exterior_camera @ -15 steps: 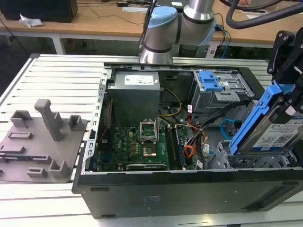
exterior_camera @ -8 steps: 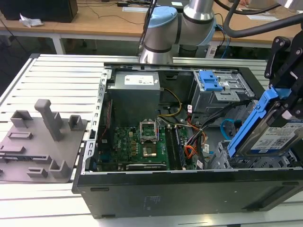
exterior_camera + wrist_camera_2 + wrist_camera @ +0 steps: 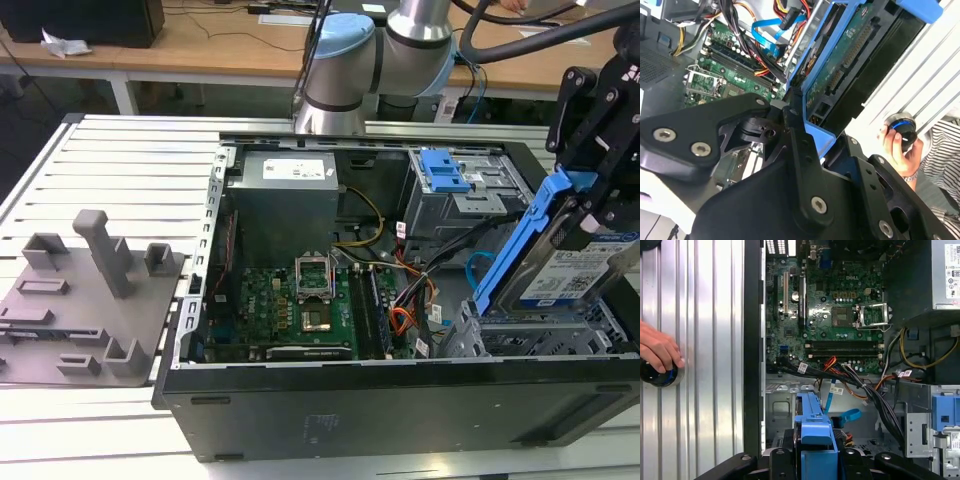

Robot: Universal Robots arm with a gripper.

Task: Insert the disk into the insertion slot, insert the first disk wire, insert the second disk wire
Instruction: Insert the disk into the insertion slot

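My gripper [image 3: 592,205] is shut on the disk [image 3: 578,272], a silver drive with a white label in a blue carrier [image 3: 520,240]. The disk hangs tilted, its lower end just above the insertion slot [image 3: 545,338], the low perforated metal bay at the case's near corner on the exterior view's right. In the second wrist view the disk's green underside [image 3: 850,50] faces the camera. In the first wrist view the carrier [image 3: 815,437] sits between my black fingers [image 3: 782,460]. The second disk wire [image 3: 478,266], a light-blue flat cable [image 3: 846,415], loops loose beside the bay. I cannot tell which wire is the first disk wire.
A taller grey cage with a blue ribbed tab [image 3: 444,172] stands behind the bay. An orange, yellow and black wire bundle [image 3: 860,382] crosses between motherboard [image 3: 300,300] and bay. A person's hand [image 3: 657,347] holds a round black knob [image 3: 657,376] outside the case. Grey fixtures [image 3: 90,290] stand at the exterior view's left.
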